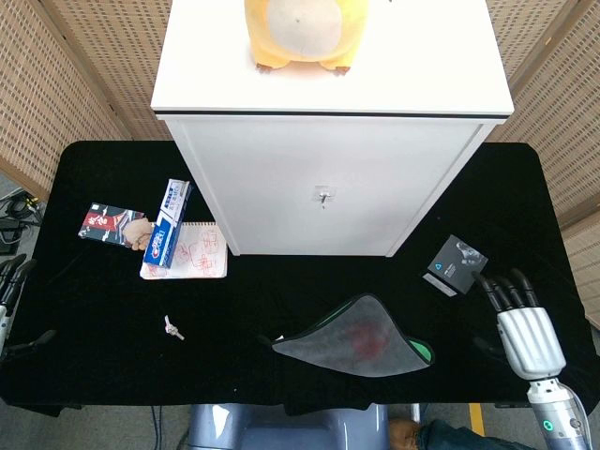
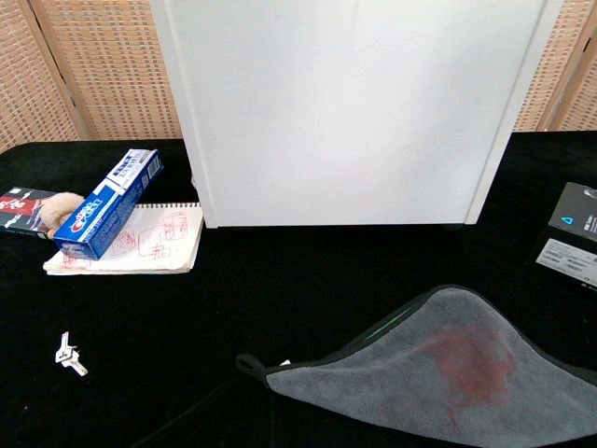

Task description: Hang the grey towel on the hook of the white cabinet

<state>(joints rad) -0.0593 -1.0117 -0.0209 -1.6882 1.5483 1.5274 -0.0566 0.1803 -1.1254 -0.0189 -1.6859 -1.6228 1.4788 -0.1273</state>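
Observation:
The grey towel (image 1: 357,337) lies flat on the black table in front of the white cabinet (image 1: 328,183), with a reddish stain in its middle, a green edge at the right and a small black loop (image 2: 247,363) at its left tip. The chest view shows the same towel (image 2: 448,373) near the bottom edge. A small metal hook (image 1: 322,196) sticks out of the cabinet front. My right hand (image 1: 521,323) hovers to the right of the towel, fingers apart, holding nothing. My left hand (image 1: 9,286) shows only at the left edge, fingers apart.
A toothpaste box (image 1: 167,223) lies on a spiral notepad (image 1: 186,253), beside a card pack (image 1: 111,223). A small key (image 1: 172,327) lies left of the towel. A black box (image 1: 456,265) sits just above my right hand. A yellow plush toy (image 1: 298,33) stands on the cabinet.

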